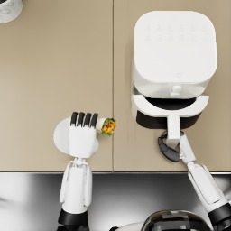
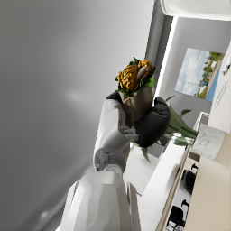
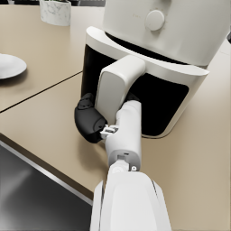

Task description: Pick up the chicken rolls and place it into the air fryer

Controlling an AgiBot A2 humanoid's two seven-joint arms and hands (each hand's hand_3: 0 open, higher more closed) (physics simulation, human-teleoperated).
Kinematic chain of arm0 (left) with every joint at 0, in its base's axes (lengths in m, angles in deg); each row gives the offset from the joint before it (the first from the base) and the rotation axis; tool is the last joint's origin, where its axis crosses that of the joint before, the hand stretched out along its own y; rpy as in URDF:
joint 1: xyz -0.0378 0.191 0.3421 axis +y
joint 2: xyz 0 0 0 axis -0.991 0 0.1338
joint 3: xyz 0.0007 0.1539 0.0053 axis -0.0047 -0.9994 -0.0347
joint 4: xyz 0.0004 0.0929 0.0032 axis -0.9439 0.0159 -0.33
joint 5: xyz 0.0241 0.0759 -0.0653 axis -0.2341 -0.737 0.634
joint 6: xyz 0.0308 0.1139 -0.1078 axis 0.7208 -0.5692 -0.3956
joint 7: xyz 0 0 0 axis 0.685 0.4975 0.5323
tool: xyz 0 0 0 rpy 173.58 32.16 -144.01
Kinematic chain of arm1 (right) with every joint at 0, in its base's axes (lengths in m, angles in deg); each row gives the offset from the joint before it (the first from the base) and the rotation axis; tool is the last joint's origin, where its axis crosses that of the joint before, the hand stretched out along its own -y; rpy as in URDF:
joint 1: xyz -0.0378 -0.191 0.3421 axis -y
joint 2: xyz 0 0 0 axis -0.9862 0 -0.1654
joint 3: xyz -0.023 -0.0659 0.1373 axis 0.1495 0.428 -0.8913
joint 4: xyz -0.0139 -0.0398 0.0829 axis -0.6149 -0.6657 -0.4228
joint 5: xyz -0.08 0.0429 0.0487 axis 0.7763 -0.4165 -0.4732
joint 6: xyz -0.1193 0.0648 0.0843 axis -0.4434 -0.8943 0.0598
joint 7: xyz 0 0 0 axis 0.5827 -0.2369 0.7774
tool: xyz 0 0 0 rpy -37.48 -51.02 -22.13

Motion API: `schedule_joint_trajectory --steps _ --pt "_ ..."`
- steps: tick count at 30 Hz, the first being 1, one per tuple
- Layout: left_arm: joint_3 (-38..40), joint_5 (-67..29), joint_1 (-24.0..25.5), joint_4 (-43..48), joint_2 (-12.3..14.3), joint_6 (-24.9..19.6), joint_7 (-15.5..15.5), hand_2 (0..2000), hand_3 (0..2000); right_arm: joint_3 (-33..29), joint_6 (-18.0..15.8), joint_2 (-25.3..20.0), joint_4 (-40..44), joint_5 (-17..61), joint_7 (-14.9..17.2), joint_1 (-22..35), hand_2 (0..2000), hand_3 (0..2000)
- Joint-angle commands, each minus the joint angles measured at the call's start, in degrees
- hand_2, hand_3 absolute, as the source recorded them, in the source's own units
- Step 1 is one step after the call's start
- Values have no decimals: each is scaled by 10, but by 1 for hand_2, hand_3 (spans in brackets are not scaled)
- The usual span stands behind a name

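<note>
My left hand (image 1: pixel 83 132) holds the chicken roll (image 1: pixel 107 126) above the white plate (image 1: pixel 58 135); the roll's orange and green filling points toward the air fryer. In the left wrist view the roll (image 2: pixel 134 85) stands out of the curled fingers of the left hand (image 2: pixel 135 122). The white air fryer (image 1: pixel 173 54) stands at the right, its drawer (image 1: pixel 169 110) still pushed in. My right hand (image 1: pixel 169 146) grips the drawer handle (image 1: pixel 173 127), also seen as the hand (image 3: pixel 92 122) wrapped around the handle (image 3: pixel 115 85).
A marble-patterned pot (image 1: pixel 9 9) sits at the far left corner of the tan table (image 1: pixel 54 67). A seam (image 1: pixel 113 67) runs down the tabletop between plate and fryer. The table's front edge (image 1: pixel 113 171) borders a dark metallic surface below.
</note>
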Motion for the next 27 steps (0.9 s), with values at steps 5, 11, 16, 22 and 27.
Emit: schedule_joint_trajectory --steps 5,11,16,22,27 --pt "-38 0 -45 10 20 0 0 2000 2000 167 -10 38 -190 0 -2 -37 2000 2000" --pt "-81 0 -83 22 47 0 0 2000 2000 182 -14 20 -262 -1 -4 -134 2000 2000" --pt "-152 0 -147 -12 131 1 0 2000 2000 181 -45 -17 -281 -2 -3 -193 2000 2000" --pt "-250 0 -231 -81 151 -4 -1 2000 2000 183 -124 -49 -289 -2 2 -247 2000 2000" --pt "-289 0 -268 -121 156 -7 -1 2000 2000 -142 -189 -22 -254 -2 8 -266 2000 2000"
